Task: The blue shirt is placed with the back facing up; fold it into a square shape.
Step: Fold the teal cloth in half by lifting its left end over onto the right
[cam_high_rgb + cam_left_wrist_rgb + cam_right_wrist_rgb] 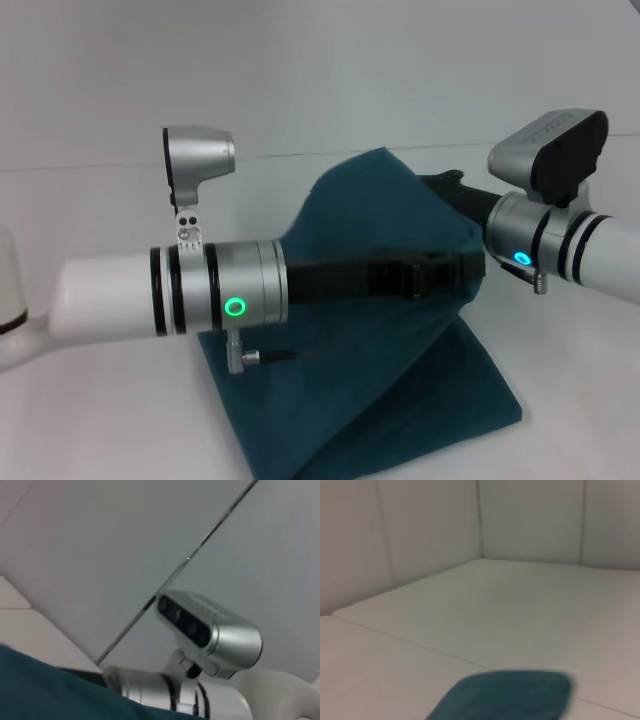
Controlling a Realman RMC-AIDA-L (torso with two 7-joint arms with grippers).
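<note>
Left arm (170,295): nearest the head camera, white and silver, crossing in front of the cloth from the robot's left.

Blue shirt (400,400): dark teal, already folded narrow; lower part flat on the white table (90,420), upper part lifted in a tent between both arms, peak toward the far side. Long axis runs near to far, leaning right.

Right arm (590,250): enters from the right, level with the raised fold.

Left gripper (440,272): black, laid against the lifted cloth; appears clamped on its edge, jaw gap not visible, cannot tell.

Right gripper (450,190): just beside the peak, fingers hidden by fabric, cannot tell.

Judgement: both grippers equally near; raised half likely carried over the flat half.
</note>
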